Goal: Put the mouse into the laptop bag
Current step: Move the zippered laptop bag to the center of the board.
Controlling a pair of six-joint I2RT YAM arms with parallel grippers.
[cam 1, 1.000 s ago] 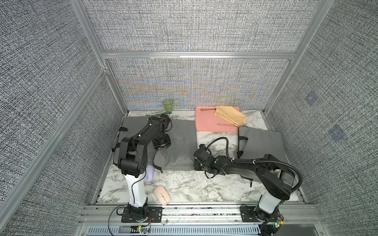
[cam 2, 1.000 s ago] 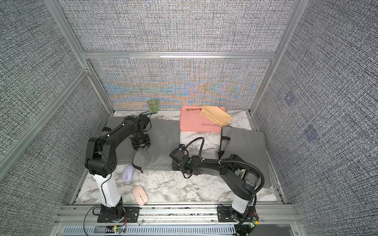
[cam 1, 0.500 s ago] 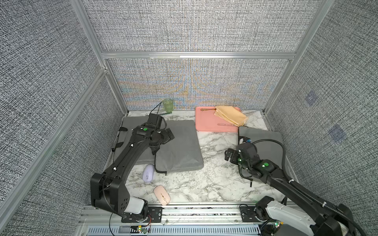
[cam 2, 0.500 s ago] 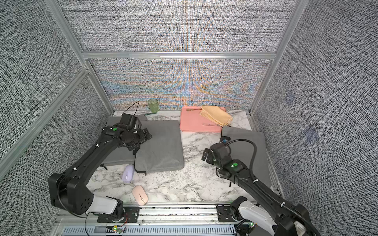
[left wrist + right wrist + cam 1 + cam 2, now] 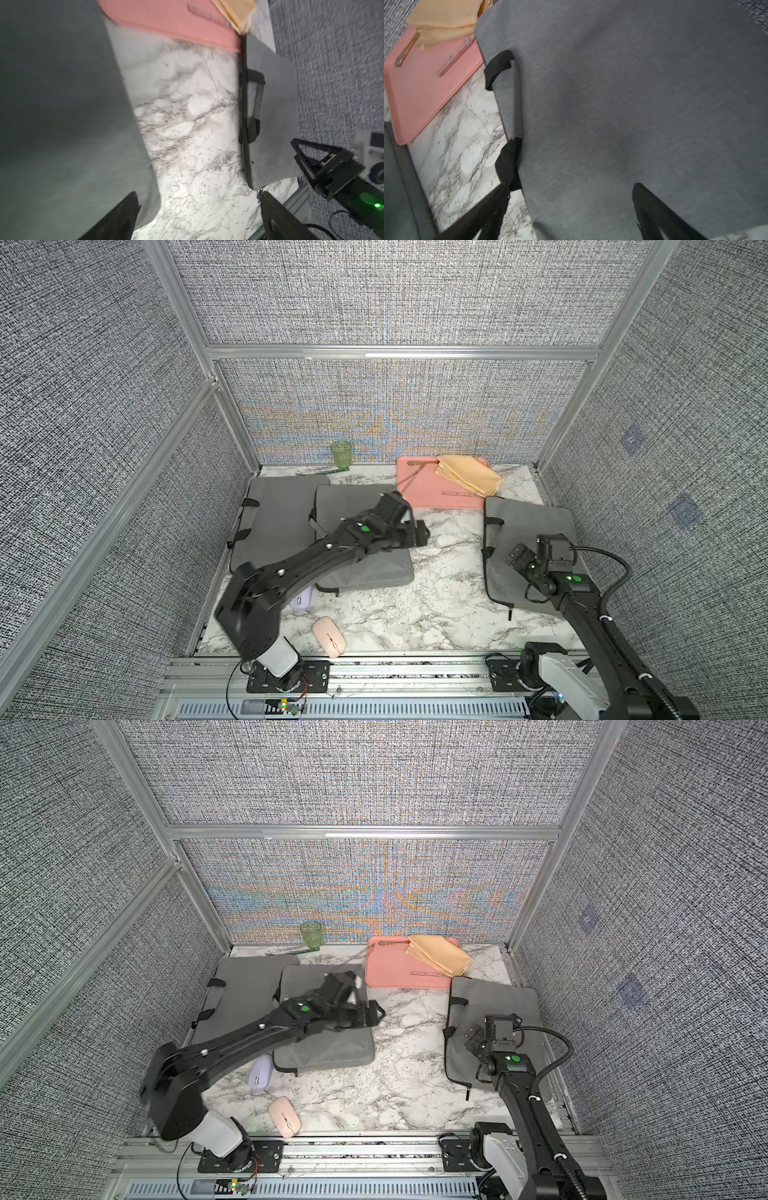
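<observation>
Two mice lie near the table's front left in both top views: a pink mouse [image 5: 329,636] [image 5: 284,1116] and a lavender mouse [image 5: 261,1072], which my left arm partly covers. A grey laptop bag [image 5: 374,570] [image 5: 62,104] lies flat in the middle. My left gripper [image 5: 422,533] [image 5: 199,195] hangs open and empty over that bag's right edge. Another grey laptop bag [image 5: 536,522] [image 5: 633,104] lies at the right. My right gripper [image 5: 517,556] [image 5: 571,190] is open and empty above it, by its black handle [image 5: 508,166].
A third grey bag [image 5: 278,514] lies at the back left, partly under the middle one. A green glass [image 5: 341,454] stands at the back wall. A pink tray [image 5: 432,493] holds a folded yellow cloth [image 5: 469,475]. Fabric walls and metal rails enclose the table.
My left arm swung from the middle bag's left side to its right edge. My right arm drew back from the table's middle to above the right bag. Both grippers opened wider.
</observation>
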